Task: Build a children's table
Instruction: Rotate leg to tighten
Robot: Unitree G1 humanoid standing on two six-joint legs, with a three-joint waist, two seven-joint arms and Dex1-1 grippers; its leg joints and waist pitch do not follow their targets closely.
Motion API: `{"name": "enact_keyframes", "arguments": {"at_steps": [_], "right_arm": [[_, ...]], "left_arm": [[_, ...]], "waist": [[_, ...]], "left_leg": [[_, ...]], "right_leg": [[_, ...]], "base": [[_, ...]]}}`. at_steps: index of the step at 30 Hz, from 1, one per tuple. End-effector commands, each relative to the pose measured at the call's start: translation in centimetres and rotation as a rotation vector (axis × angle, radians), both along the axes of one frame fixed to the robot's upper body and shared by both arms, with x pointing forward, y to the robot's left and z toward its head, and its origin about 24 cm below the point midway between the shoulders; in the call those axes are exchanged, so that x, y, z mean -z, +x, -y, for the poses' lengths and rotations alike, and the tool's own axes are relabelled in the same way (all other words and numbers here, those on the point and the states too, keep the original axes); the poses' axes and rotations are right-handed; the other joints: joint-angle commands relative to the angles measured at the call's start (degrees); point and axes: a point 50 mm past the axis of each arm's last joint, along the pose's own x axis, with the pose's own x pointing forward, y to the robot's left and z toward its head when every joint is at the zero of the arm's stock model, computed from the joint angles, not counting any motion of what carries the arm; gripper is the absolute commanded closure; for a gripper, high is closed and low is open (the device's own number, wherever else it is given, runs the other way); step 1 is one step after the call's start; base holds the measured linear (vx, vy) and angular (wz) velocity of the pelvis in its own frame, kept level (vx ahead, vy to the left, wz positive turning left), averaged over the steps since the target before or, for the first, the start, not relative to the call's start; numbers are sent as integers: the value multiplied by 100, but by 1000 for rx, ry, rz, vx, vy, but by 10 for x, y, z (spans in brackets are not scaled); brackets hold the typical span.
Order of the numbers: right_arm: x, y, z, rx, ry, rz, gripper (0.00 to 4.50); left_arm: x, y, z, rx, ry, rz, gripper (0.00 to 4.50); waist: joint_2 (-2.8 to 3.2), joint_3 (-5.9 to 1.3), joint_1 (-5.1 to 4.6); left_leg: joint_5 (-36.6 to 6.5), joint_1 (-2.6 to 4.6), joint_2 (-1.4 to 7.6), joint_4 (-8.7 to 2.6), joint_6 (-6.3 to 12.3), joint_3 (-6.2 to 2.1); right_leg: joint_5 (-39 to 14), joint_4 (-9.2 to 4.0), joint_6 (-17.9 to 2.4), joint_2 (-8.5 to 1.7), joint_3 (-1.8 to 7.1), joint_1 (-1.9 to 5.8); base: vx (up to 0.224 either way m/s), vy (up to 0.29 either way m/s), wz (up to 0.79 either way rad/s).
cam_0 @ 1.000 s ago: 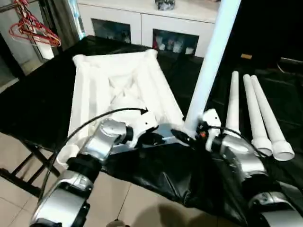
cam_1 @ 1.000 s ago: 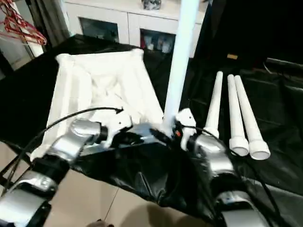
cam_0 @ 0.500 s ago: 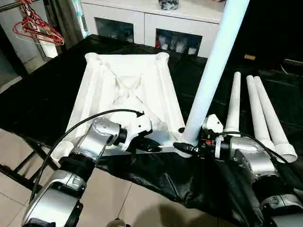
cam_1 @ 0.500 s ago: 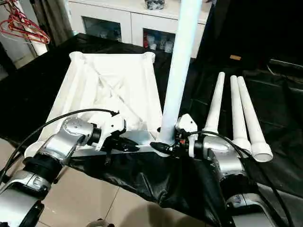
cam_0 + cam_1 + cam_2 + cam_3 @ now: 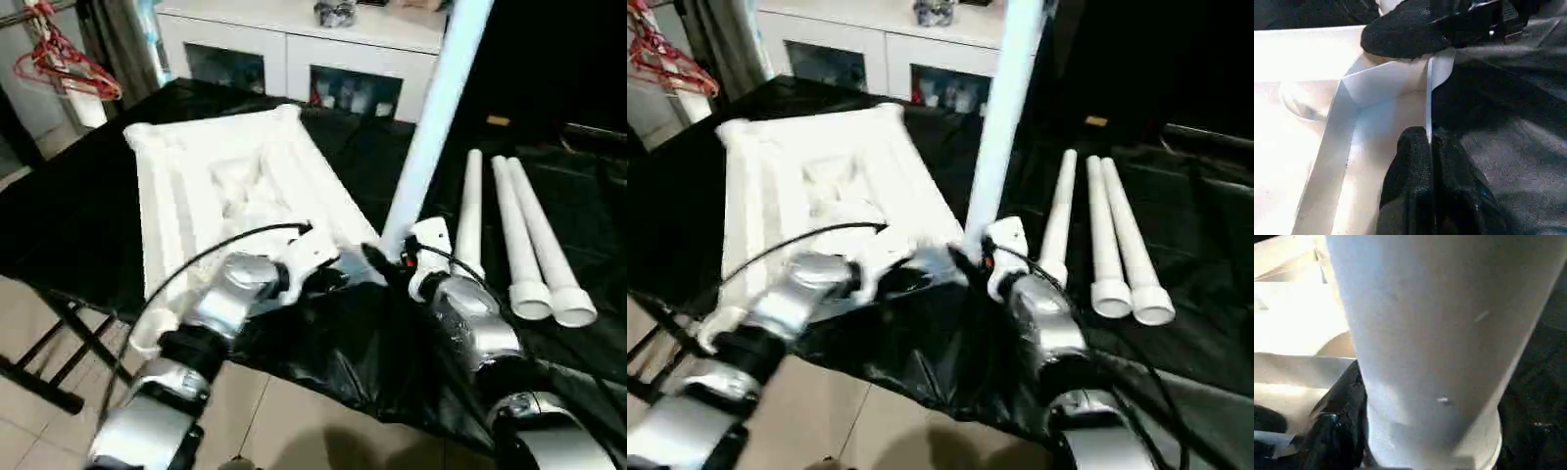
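Observation:
The children's table top point(image 5: 211, 186) lies upside down on the black cloth, white, with its ribbed underside facing up. My left gripper point(image 5: 1429, 139) is shut on the thin near rim of the top, close to its near right corner. At that corner one white tube leg point(image 5: 431, 117) stands upright, leaning slightly right. My right gripper point(image 5: 384, 259) is shut on the leg's base, with one black finger point(image 5: 1339, 431) pressed against its side. Three more legs point(image 5: 517, 235) lie side by side to the right.
The black-draped work table point(image 5: 78, 206) ends just in front of my forearms, with tiled floor below. A white glass-door cabinet point(image 5: 294, 49) stands behind it. Red hangers point(image 5: 64, 64) hang at the far left.
The whole picture has shifted with my head. My right gripper's fingers have drawn in around the upright leg's base. My left gripper still pinches the rim.

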Motion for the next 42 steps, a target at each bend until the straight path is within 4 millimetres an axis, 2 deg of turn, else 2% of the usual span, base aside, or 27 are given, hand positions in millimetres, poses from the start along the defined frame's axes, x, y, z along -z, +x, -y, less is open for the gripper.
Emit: {"name": "enact_keyframes", "arguments": {"at_steps": [1,2,3,4,5,7,8,11,15,17,20,21,24,26,29,31,35,36,37,39,40,42], "right_arm": [[22,-14,-18,-71,13,-106,119],[21,-13,-17,-73,13,-101,103],[19,-12,-14,-77,5,-86,100],[16,-11,-12,-96,-3,-73,92],[16,-11,-12,-96,-3,-73,79],[12,-11,-7,-152,-16,-52,79],[10,-12,-4,-208,-25,-42,79],[4,-19,5,-360,-35,-30,79],[-1,-26,16,-483,-33,-42,79],[-2,-31,24,-552,-74,-43,79],[-2,-34,30,-608,-92,-63,79],[-3,-35,30,-630,-88,-66,103],[-6,-36,30,-658,-61,-72,103],[-7,-36,30,-662,-55,-71,139],[-8,-35,27,-658,-39,-65,146],[-6,-35,22,-640,-9,-67,172],[4,-37,13,-560,27,-95,178],[10,-39,8,-521,18,-99,179],[15,-38,5,-472,0,-103,180],[23,-34,-1,-350,-34,-117,180],[27,-31,-3,-276,-50,-123,180],[30,-24,-11,-148,-50,-136,180]], "left_arm": [[-12,-3,23,55,-99,45,450],[-12,-3,22,58,-97,46,450],[-12,-3,20,69,-94,48,450],[-13,-3,19,85,-95,50,450],[-13,-3,19,85,-95,50,450],[-14,-4,15,111,-91,43,450],[-14,-5,13,129,-87,34,450],[-13,-5,7,180,-65,20,450],[-14,-6,0,224,-53,-6,450],[-14,-8,-6,266,-49,-38,450],[-15,-9,-12,300,-41,-62,450],[-16,-9,-14,304,-38,-65,450],[-16,-9,-16,314,-39,-73,450],[-16,-9,-17,317,-37,-75,450],[-16,-9,-17,320,-33,-78,450],[-16,-8,-18,311,-34,-74,450],[-14,-4,-11,227,-48,-43,450],[-13,-2,-6,176,-57,-28,450],[-13,-1,-3,148,-63,-22,450],[-11,1,4,87,-62,-19,450],[-11,1,9,75,-62,-15,450],[-11,2,19,37,-60,4,450]], "waist": [[-82,-293,6],[-80,-298,7],[-6,-300,17],[-42,-302,3],[-44,-310,14],[-30,-313,22],[10,-312,26],[2,-335,66],[11,-352,89],[10,-356,88],[6,-352,80],[10,-344,75],[18,-342,75],[23,-346,80],[28,-355,81],[38,-354,82],[34,-340,79],[-59,-326,81],[-60,-305,52],[-58,-291,32],[-81,-277,7],[-73,-258,-43]], "left_leg": [[-1169,17,390,-413,317,-153],[-1127,22,396,-409,335,-148],[-1124,22,393,-407,328,-153],[-1120,4,391,-407,340,-146],[-1095,8,391,-402,348,-145],[-1037,6,392,-392,375,-139],[-1076,8,383,-384,393,-134],[-905,-11,381,-353,552,-122],[-739,-23,420,-340,659,-126],[-733,-31,411,-326,678,-120],[-772,-36,404,-324,677,-116],[-822,-32,408,-327,664,-115],[-862,-23,414,-335,626,-120],[-867,-19,417,-335,619,-123],[-824,-17,419,-333,598,-124],[-845,-18,419,-335,590,-126],[-921,-10,426,-352,535,-131],[-913,-8,426,-359,523,-130],[-1044,19,420,-372,440,-130],[-1174,42,409,-395,326,-144],[-1223,30,404,-410,269,-153],[-1418,46,390,-427,174,-168]], "right_leg": [[-2256,-554,-716,-667,396,201],[-2071,-535,-767,-662,398,196],[-1986,-522,-806,-663,400,197],[-1873,-519,-838,-657,398,216],[-1809,-511,-862,-660,398,221],[-1653,-493,-929,-660,396,227],[-1538,-495,-966,-636,392,241],[-1255,-457,-1007,-627,392,266],[-806,-386,-1158,-610,368,276],[-730,-377,-1217,-615,363,279],[-841,-387,-1244,-623,358,279],[-941,-401,-1233,-620,358,271],[-1050,-410,-1215,-613,359,273],[-1042,-412,-1223,-616,359,271],[-906,-392,-1271,-614,359,269],[-906,-395,-1284,-622,356,272],[-1053,-412,-1253,-628,358,262],[-1280,-415,-1183,-648,365,253],[-1624,-475,-1109,-660,368,222],[-2062,-528,-984,-667,370,212],[-2242,-539,-904,-660,370,210],[-2609,-586,-795,-666,363,186]], "base": [[0,0,0],[0,0,0],[0,0,0],[0,0,0],[0,0,0],[0,0,0],[0,0,0],[0,0,0],[0,0,0],[0,0,0],[0,0,0],[0,0,0],[0,0,0],[0,0,0],[0,0,0],[0,0,0],[0,0,0],[0,0,0],[0,0,0],[0,0,0],[0,0,0],[0,0,0]]}}
